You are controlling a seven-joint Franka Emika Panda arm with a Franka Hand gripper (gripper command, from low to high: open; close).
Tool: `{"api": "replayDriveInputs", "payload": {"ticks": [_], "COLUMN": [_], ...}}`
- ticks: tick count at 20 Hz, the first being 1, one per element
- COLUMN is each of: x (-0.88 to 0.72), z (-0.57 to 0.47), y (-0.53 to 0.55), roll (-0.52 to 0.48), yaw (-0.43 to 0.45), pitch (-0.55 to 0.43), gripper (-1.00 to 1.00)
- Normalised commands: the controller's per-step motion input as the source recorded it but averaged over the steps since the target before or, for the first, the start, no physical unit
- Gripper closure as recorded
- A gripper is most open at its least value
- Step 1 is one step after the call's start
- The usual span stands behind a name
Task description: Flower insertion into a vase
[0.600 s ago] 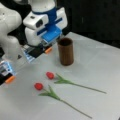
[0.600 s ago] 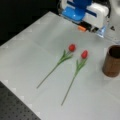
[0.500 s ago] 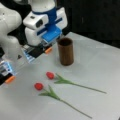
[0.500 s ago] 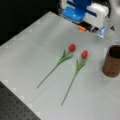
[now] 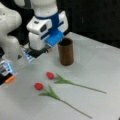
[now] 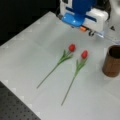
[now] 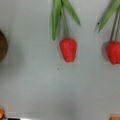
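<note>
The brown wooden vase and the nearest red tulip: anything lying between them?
Nothing: in a front view, only bare white table separates the brown wooden vase from that red tulip.

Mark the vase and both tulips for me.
vase (image 5: 66, 53), a front view, middle of its brown wall.
tulip nearer the vase (image 5: 50, 75), a front view, red bloom.
tulip farther from the vase (image 5: 38, 86), a front view, red bloom.

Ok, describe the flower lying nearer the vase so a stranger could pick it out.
In a front view, find the brown vase on the white table. Two red-headed flowers lie below it; the nearer flower has its bloom closest to the vase's base, while the other flower lies further toward the view's bottom.
</note>
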Motion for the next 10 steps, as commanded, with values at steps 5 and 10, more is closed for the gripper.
{"api": "replayDriveInputs", "payload": {"ticks": [5,10], "x": [0.02,0.11], "z": [-0.11,-0.34], "y": [0.06,0.13], "roll": [0.067,0.08], "yaw": [0.041,0.049], "pitch": [-0.073,-0.07], "gripper": [-1.0,-1.0]}}
